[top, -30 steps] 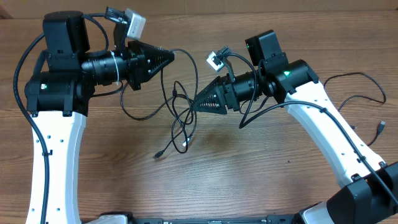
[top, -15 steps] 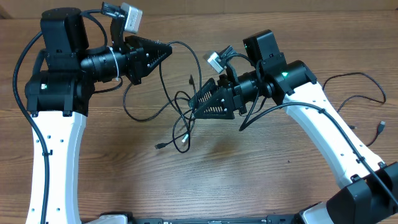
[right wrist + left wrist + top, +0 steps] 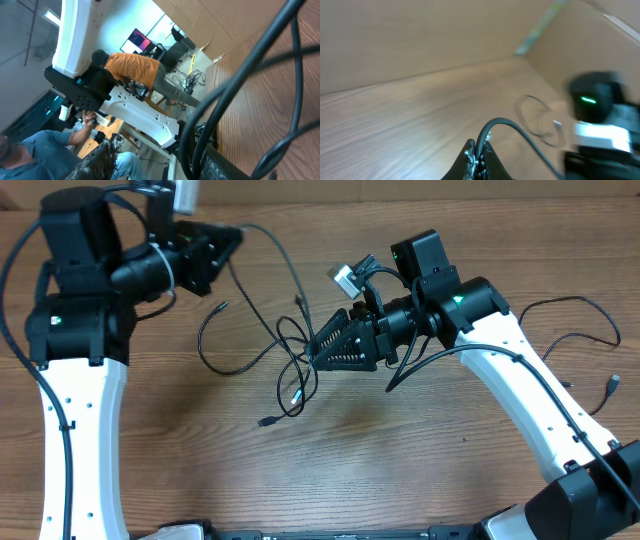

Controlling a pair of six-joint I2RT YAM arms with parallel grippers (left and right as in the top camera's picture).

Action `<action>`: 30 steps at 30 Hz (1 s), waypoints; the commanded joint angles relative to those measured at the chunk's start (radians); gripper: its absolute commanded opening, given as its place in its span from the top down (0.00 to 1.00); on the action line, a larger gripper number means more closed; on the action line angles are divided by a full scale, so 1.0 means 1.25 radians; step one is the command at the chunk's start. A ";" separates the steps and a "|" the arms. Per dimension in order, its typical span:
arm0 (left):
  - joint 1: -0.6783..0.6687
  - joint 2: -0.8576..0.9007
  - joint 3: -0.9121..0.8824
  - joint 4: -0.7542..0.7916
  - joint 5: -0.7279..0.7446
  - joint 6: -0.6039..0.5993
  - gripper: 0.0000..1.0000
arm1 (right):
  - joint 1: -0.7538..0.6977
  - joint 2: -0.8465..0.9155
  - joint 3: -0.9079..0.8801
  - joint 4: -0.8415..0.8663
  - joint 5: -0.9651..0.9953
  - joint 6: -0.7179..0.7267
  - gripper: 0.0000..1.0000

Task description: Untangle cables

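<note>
My left claw (image 3: 236, 233) pinches one strand of the cables (image 3: 290, 380), knotted at the middle of the bench (image 3: 420, 470) around my half-open right claw (image 3: 313, 350), so I should draw that strand away slowly, easing at snags.

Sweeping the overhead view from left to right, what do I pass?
left gripper → loose cable plug on the table → right gripper → stray cable near the right edge
</note>
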 commanded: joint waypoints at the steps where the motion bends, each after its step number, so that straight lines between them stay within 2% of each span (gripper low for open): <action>1: 0.026 -0.005 0.015 0.010 -0.161 -0.032 0.96 | 0.004 -0.031 0.015 -0.001 -0.038 0.001 0.50; 9: 0.049 -0.005 0.015 0.010 -0.441 -0.148 0.96 | 0.004 -0.031 0.015 -0.001 -0.038 0.003 0.51; 13: 0.066 -0.005 0.015 0.010 -0.494 -0.200 0.96 | 0.004 -0.031 0.015 -0.001 -0.038 0.003 0.51; 14: 0.071 -0.005 0.015 0.011 -0.472 -0.237 0.96 | 0.004 -0.031 0.015 -0.001 -0.038 0.003 0.51; 16: 0.071 -0.005 0.015 0.024 -0.364 -0.239 0.95 | 0.004 -0.031 0.015 0.005 -0.037 0.003 0.51; 20: 0.055 -0.005 0.015 0.076 0.027 -0.149 0.96 | 0.004 -0.031 0.015 0.020 0.010 0.003 0.41; 23: 0.038 -0.005 0.015 0.133 0.273 -0.141 0.96 | 0.004 -0.031 0.015 0.020 0.138 0.008 0.42; 27: 0.006 -0.005 0.015 0.232 0.452 -0.154 0.96 | 0.004 -0.030 0.015 0.031 0.461 0.120 0.41; 30: -0.018 -0.005 0.015 0.253 0.456 -0.171 0.96 | 0.004 -0.030 0.015 0.036 0.681 0.211 0.37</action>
